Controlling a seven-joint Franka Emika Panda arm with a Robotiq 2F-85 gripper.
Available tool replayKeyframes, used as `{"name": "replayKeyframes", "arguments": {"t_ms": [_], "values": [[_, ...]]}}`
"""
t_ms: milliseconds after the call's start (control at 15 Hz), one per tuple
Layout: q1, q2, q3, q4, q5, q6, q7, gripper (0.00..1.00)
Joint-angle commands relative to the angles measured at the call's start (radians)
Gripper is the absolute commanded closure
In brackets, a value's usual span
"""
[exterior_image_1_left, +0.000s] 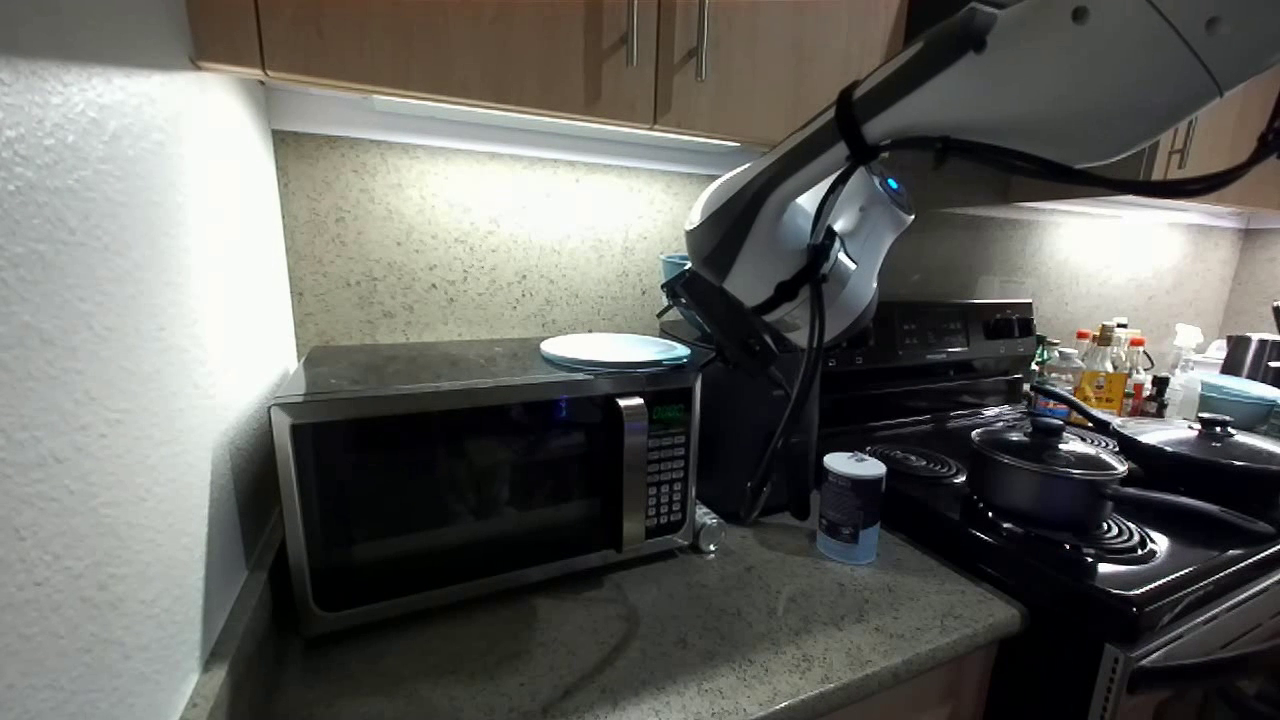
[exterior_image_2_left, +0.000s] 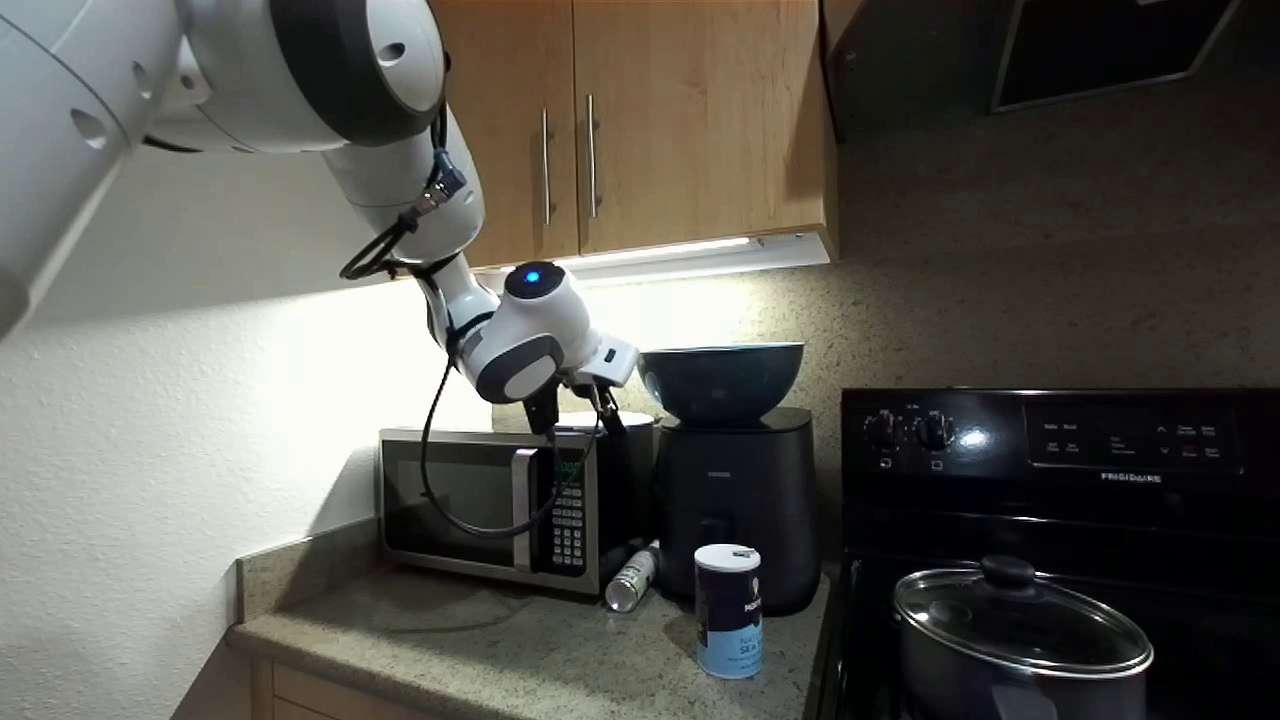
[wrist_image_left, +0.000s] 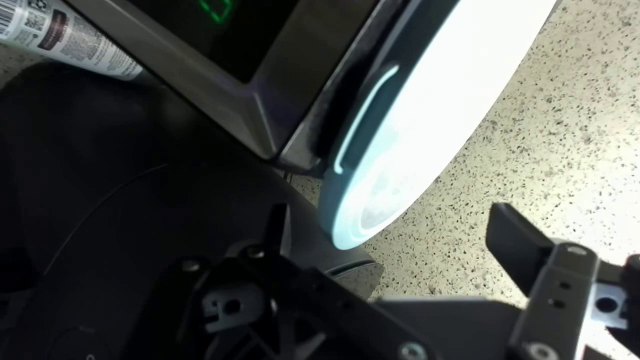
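And here the round, pale-blue plate (exterior_image_1_left: 615, 350) is seen resting on top of the silver-and-black metal microwave (exterior_image_1_left: 490, 490), between one and two o'clock from its middle in an exterior view. The black fingers (wrist_image_left: 517, 250) are held wide apart in the wrist view, nothing clamped; past their gap the plate is seen stretching toward one o'clock, and whether it is touched cannot be told. No grip has been taken, no lift begun: little is done, and most is judged to be left.

In an exterior view a deep, dark-teal bowl (exterior_image_2_left: 722, 390) is shown whole atop a boxy, matte-black appliance (exterior_image_2_left: 735, 510); in an exterior view it is mostly masked by the white-and-grey arm (exterior_image_1_left: 960, 90). A white-lidded, dark-and-blue cylindrical canister (exterior_image_2_left: 729, 610) on the grey, speckled counter (exterior_image_2_left: 520, 640) is caught in both exterior views but missed by the wrist view, where a white, printed cylindrical can (wrist_image_left: 70, 42) is brought up large at ten o'clock.
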Motion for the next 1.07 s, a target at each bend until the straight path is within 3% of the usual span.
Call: {"name": "replayKeyframes", "arguments": {"t_ms": [0, 133, 200, 267, 867, 1000], "values": [[-0.012, 0.047, 0.009, 0.049, -0.011, 0.005, -0.007, 0.0], [-0.02, 0.065, 0.019, 0.07, -0.013, 0.012, -0.012, 0.0], [-0.025, 0.075, 0.024, 0.082, -0.017, 0.014, -0.017, 0.25], [-0.028, 0.084, 0.028, 0.092, -0.022, 0.019, -0.021, 0.27], [-0.077, 0.122, 0.081, 0.134, -0.078, 0.025, -0.028, 0.86], [-0.09, 0.121, 0.097, 0.136, -0.091, 0.033, -0.029, 0.92]]}}
